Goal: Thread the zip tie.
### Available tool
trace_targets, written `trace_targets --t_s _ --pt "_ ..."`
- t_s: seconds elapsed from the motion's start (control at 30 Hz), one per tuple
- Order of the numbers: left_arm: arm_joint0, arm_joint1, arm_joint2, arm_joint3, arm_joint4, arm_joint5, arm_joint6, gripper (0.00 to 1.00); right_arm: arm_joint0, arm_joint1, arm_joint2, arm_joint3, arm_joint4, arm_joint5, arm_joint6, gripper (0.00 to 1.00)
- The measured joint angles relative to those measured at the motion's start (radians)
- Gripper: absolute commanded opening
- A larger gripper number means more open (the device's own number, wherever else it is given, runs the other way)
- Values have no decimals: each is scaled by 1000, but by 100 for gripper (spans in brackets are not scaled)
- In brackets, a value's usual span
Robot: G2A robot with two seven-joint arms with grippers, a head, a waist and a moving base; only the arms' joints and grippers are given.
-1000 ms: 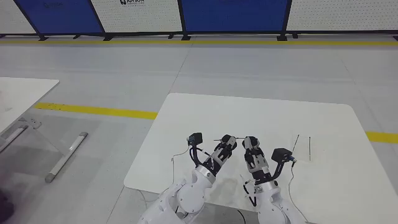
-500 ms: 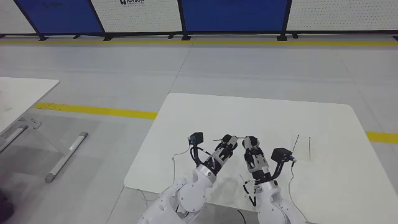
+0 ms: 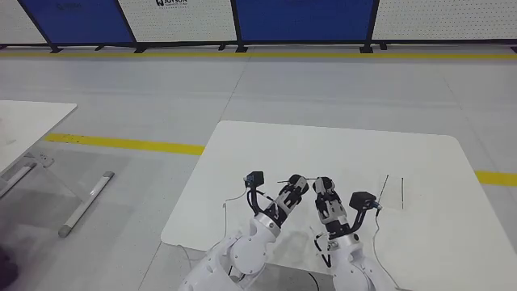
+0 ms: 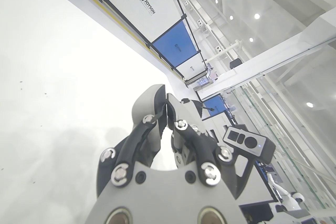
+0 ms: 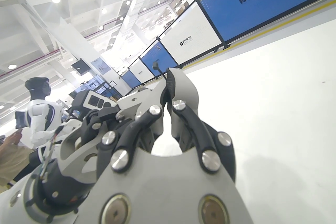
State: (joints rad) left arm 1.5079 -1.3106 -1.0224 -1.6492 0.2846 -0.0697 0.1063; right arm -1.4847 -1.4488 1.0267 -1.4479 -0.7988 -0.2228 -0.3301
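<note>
My two grippers sit close together above the near part of the white table (image 3: pixel 339 141). The left gripper (image 3: pixel 296 182) (image 4: pixel 166 97) is shut, with a thin black strip of the zip tie (image 4: pixel 157 116) showing beside its pads. The right gripper (image 3: pixel 323 184) (image 5: pixel 167 78) is shut on the black zip tie (image 5: pixel 158 69). The tie's small square head pokes out past the right gripper's fingertips, toward the left gripper. How the tie runs between the two grippers is hidden by the fingers.
Two more black zip ties (image 3: pixel 384 186) (image 3: pixel 402 192) lie on the table to the right of the arms. The table's far part is bare. A second table's corner (image 3: pixel 32 121) stands off to the left, across the floor.
The right gripper has shifted slightly toward the left gripper. It stays shut, the left gripper has just closed from slightly open, and the left arm has barely moved.
</note>
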Motion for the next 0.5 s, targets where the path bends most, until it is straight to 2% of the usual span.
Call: trace_targets --t_s 0.13,0.27,0.5 --pt "3 1 -1 -2 1 -10 -11 0 5 -1 -1 7 22 -28 19 0" --pt "6 2 -4 -5 -1 -17 -20 0 6 1 12 7 91 -75 65 0" --pt "19 6 -17 -16 -15 -38 -38 0 0 6 37 3 187 -116 134 0"
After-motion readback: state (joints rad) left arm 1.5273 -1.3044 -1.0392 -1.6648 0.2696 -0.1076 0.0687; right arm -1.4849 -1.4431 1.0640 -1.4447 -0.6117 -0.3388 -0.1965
